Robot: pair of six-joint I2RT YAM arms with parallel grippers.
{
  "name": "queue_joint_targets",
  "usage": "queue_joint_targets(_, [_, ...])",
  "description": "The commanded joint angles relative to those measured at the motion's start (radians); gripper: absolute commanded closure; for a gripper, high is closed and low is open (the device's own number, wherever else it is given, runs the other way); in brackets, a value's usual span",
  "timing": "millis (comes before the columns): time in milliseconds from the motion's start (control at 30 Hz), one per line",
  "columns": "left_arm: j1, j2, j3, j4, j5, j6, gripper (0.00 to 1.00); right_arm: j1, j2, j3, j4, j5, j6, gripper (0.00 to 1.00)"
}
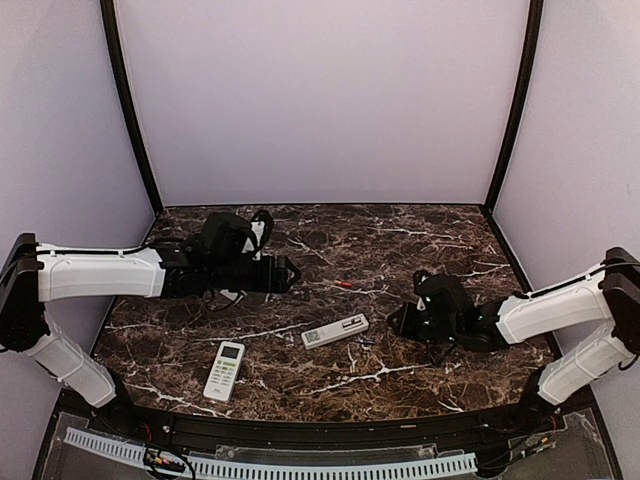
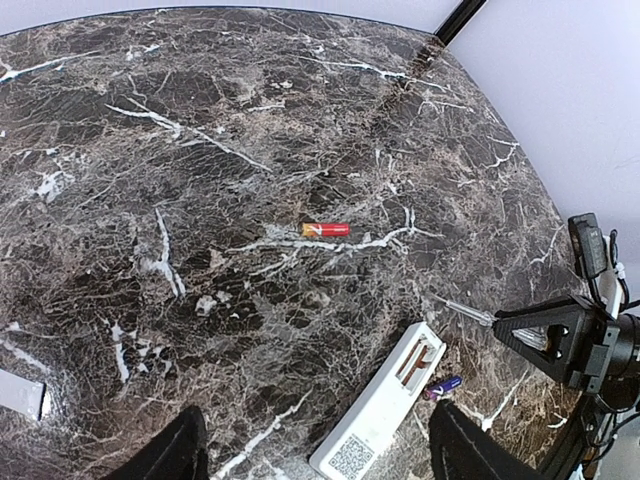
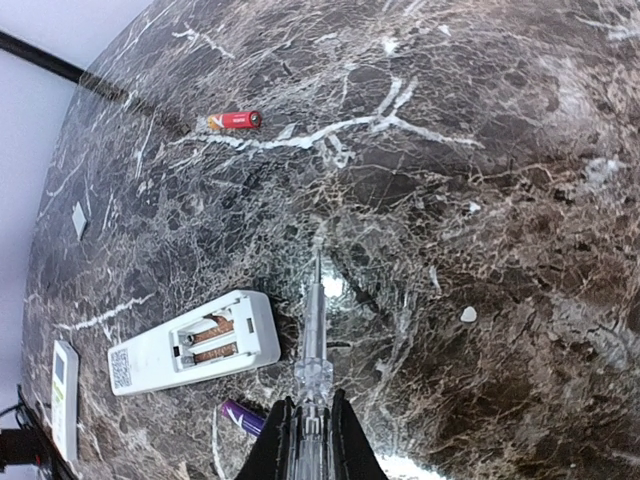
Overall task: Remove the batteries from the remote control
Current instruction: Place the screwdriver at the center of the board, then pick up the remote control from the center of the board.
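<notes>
Veined dark marble (image 1: 420, 250) carries a slim red battery (image 2: 326, 229); left hand (image 2: 315, 450) gapes empty, right hand (image 3: 310, 420) clamps a clear screwdriver (image 3: 314, 330)

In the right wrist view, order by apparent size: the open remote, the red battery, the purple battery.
Largest: the open remote.
Then the red battery.
The purple battery looks smaller, but part of it is hidden, so this is unsure.

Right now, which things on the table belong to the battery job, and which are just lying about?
Job in hand:
- open-backed remote
- red battery
- purple battery, beside that remote
- screwdriver, gripped in the right pincer

Lying about:
- face-up remote, near the front edge
- small white flat piece, too small to identify
</notes>
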Motion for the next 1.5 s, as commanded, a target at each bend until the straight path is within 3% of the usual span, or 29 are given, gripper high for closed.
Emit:
queue_joint_targets(0, [0.011, -0.054, -0.041, 0.002, -0.03, 0.001, 0.25, 0.003, 0.006, 0.006, -0.005, 0.001, 0.01, 0.81])
queue_joint_targets(567, [0.013, -0.102, -0.065, -0.043, -0.065, 0.021, 0.25, 0.003, -0.06, -0.004, -0.07, 0.018, 0.029, 0.45])
queue_joint_targets(867, [0.013, -0.262, -0.162, -0.349, -0.156, -0.082, 0.25, 0.003, -0.144, 0.041, -0.152, 0.063, -0.043, 0.2])
queue_joint_targets(1000, [0.012, -0.347, -0.221, -0.512, -0.135, -0.2, 0.27, 0.003, -0.166, 0.061, -0.173, 0.084, -0.083, 0.15])
queue_joint_targets(1167, [-0.065, -0.294, -0.249, -0.628, -0.108, -0.306, 0.26, 0.003, -0.167, 0.076, -0.172, 0.094, -0.119, 0.12])
queue_joint_targets(1333, [-0.091, -0.238, -0.235, -0.646, -0.094, -0.32, 0.22, 0.002, -0.184, 0.061, -0.172, 0.097, -0.12, 0.11])
queue_joint_targets(1367, [-0.091, -0.235, -0.235, -0.642, -0.094, -0.32, 0.21, 0.003, -0.189, 0.054, -0.173, 0.1, -0.112, 0.04])
queue_joint_targets(1467, [-0.091, -0.207, -0.234, -0.624, -0.09, -0.316, 0.19, 0.003, -0.211, 0.029, -0.172, 0.105, -0.09, 0.01])
